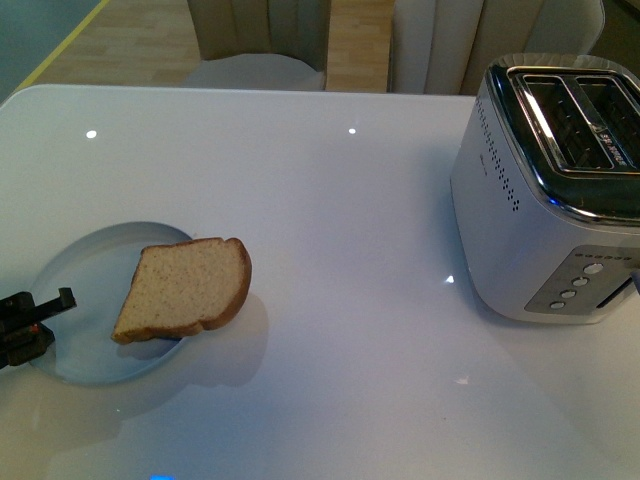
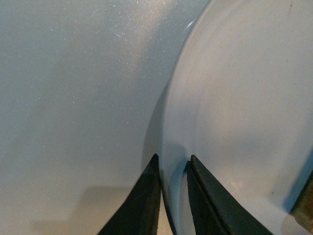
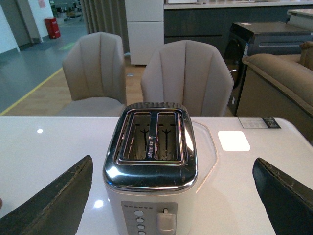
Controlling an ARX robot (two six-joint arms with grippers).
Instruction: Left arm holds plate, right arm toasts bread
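Bread (image 1: 185,288) is lying across the 3 o'clock side of the plate (image 1: 90,270), overhanging onto the white table (image 1: 340,250). The left gripper (image 2: 172,169) is pinching the plate's rim at 9 o'clock. The right gripper (image 3: 172,160) is hovering, jaws spread wide, facing the toaster (image 3: 151,147) at the table's 3 o'clock.
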